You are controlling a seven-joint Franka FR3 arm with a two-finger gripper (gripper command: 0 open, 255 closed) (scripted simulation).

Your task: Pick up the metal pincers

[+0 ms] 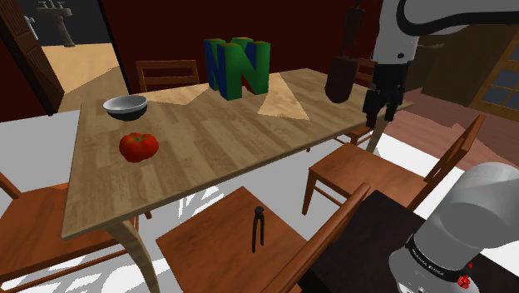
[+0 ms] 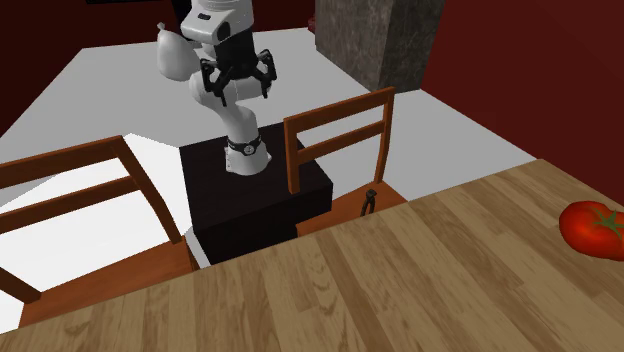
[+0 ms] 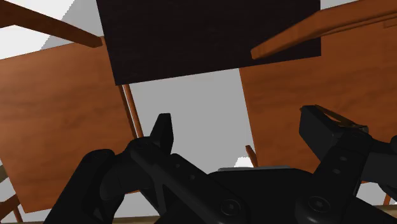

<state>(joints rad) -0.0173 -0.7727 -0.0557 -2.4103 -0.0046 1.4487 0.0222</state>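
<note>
Plainly, the end effector point(image 1: 379, 116) hung open, well apart from the pincers point(image 1: 258, 226) (on a chair point(image 1: 208, 240) seat).

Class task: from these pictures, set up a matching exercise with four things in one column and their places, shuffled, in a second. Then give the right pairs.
Things
1. small dark pincers
2. round red tomato
3. round grey bowl
4. black two-finger gripper

Places
A. on the wooden table, near its far edge in the shoulder view
B. in the air beside the table, fingers apart
C. upright on a wooden chair seat
D. on the table, nearer the shoulder camera than the bowl

Pairs: 1-C, 2-D, 3-A, 4-B.
</note>
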